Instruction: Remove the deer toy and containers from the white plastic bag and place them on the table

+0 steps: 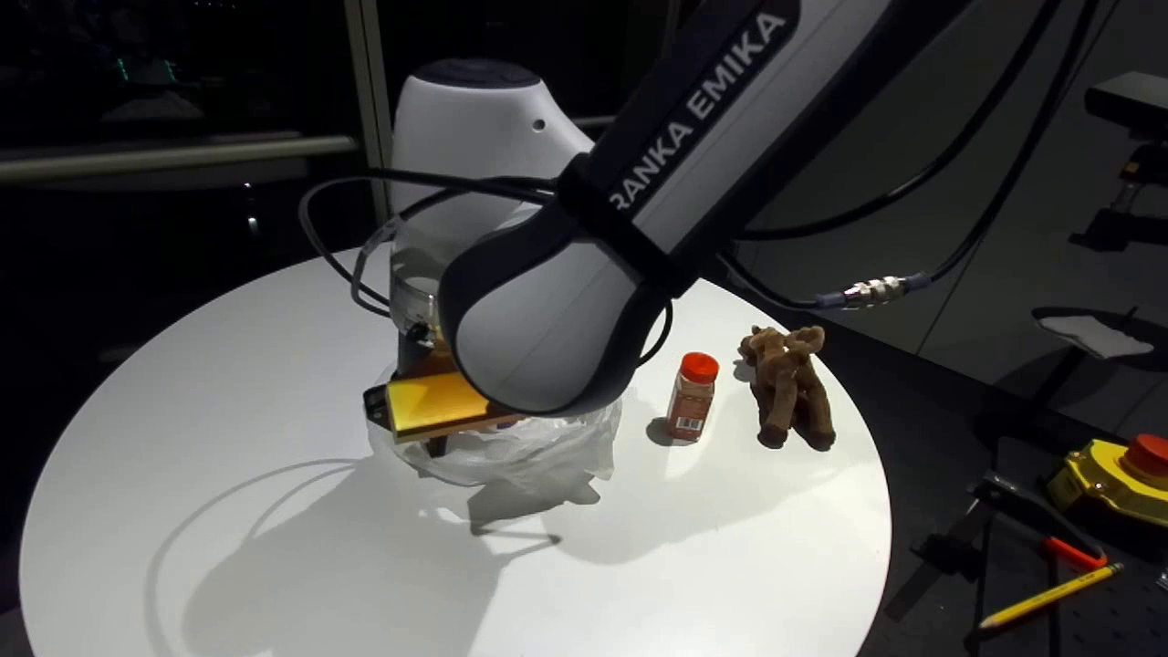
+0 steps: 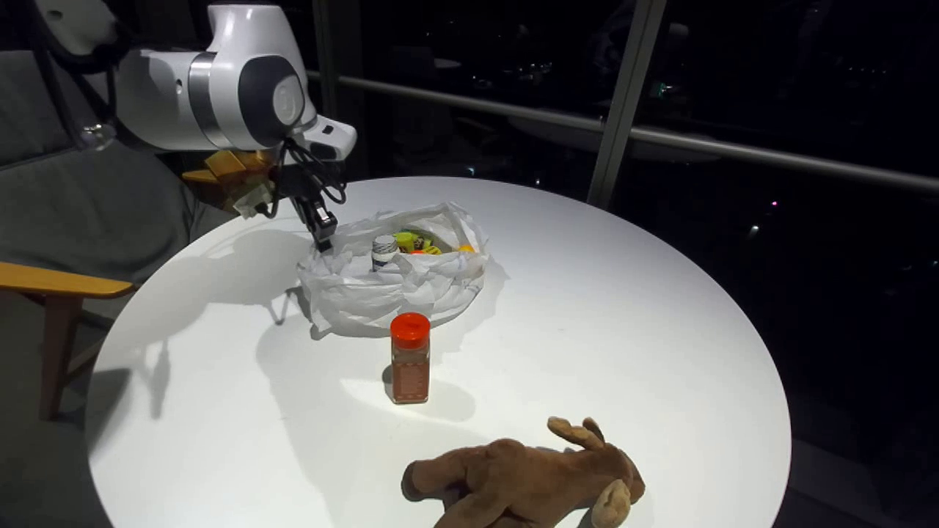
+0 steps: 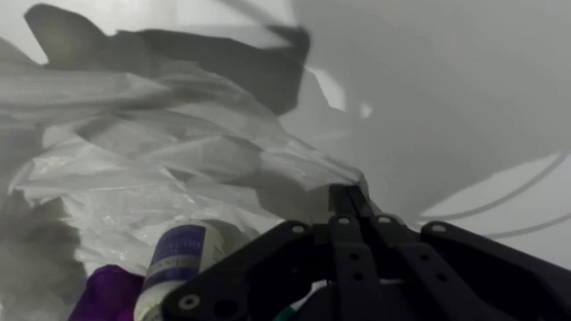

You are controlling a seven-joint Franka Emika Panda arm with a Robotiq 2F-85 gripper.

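In an exterior view, upper L: gripper hung at L edge of white plastic bag; wrist view showed jaws pressed tog, couldn't tell if plastic was caught btwn; L of centre, bag held white bottle & yellow-green container, part hidden, plus purple container (lower L, wrist view), so prob several were still to come out; lower centre, red-capped spice jar stood upright on table, done; bottom, R of centre, plush deer toy lay, done too

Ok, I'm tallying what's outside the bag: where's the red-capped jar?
In an exterior view, the red-capped jar stands on the table, right of the white bag, left of the deer toy.
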